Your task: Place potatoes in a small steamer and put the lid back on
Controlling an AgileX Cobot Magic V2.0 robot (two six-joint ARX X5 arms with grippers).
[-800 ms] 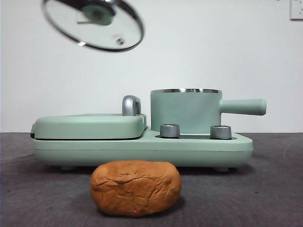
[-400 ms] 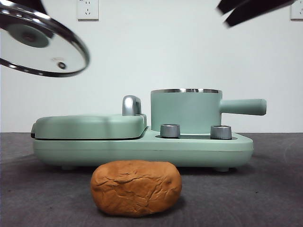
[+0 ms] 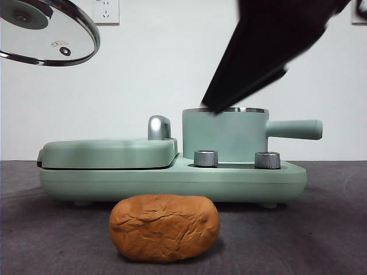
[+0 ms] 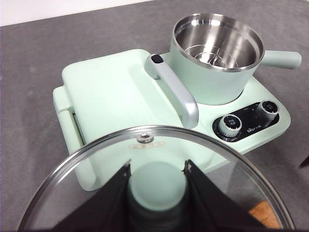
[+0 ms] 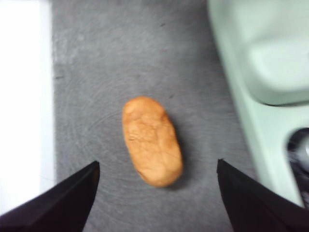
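Observation:
The bread (image 3: 164, 227), an orange-brown cracked lump, lies on the dark table in front of the appliance; it also shows in the right wrist view (image 5: 151, 140). The mint-green steamer pot (image 3: 225, 134) stands open on the appliance's right side, its steel inside bare in the left wrist view (image 4: 216, 44). My left gripper (image 4: 157, 186) is shut on the knob of the glass lid (image 4: 145, 145), holding it high at the front view's top left (image 3: 49, 31). My right gripper (image 5: 154, 188) is open, above the bread, and shows big and dark at the front view's top right (image 3: 269, 46).
The flat mint-green griddle cover (image 3: 109, 152) with a chrome handle (image 3: 159, 127) fills the appliance's left side. Two steel dials (image 3: 206, 158) sit on the base in front of the pot. The pot's side handle (image 3: 295, 129) sticks out to the right.
The right arm has swung down from the top right corner towards the middle, now large and dark above the pot. The lid has shifted well to the left.

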